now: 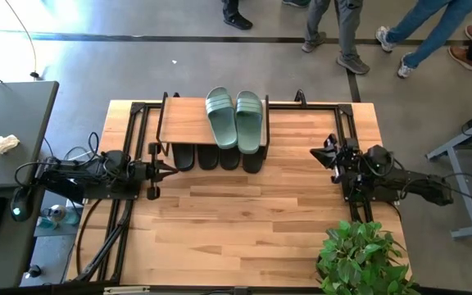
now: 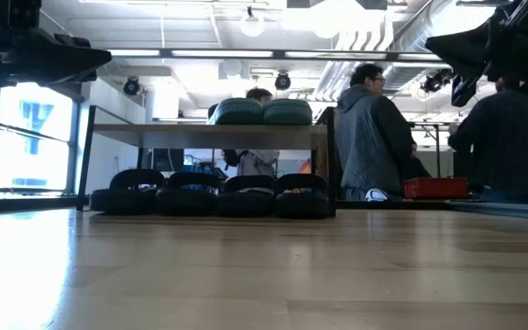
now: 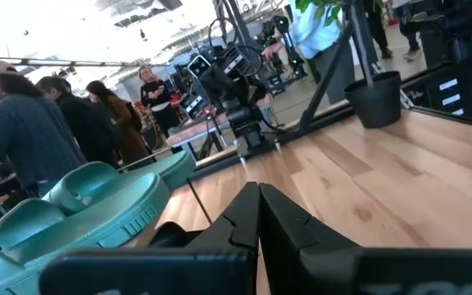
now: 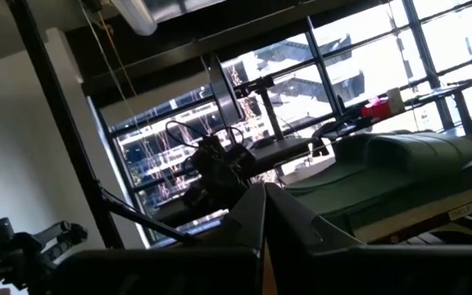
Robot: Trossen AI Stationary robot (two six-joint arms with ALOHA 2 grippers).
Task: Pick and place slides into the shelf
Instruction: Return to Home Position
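Shelf (image 1: 185,121) stands at the far edge of the worktop (image 1: 252,221).
- Sage-green pair (image 1: 222,117): side by side on the plank, towards its right end.
- Black slides (image 2: 218,194): four in a row underneath, between the legs.
- No slide lies loose on the worktop, so placing looks complete.

Left gripper (image 1: 169,170): just beside the shelf's left legs. Fingers (image 3: 240,217) are pressed together and hold nothing.
Right gripper (image 1: 318,152): off the shelf's right end, apart from it, likewise closed and empty.

Handling, as a judgement:
- Rubber slides should be light, bendy and grippy, not fragile.
- The sole flexes, so a pinch at the toe may droop.
- The best hold is across the wide strap, or on the sole's edge at mid-length.
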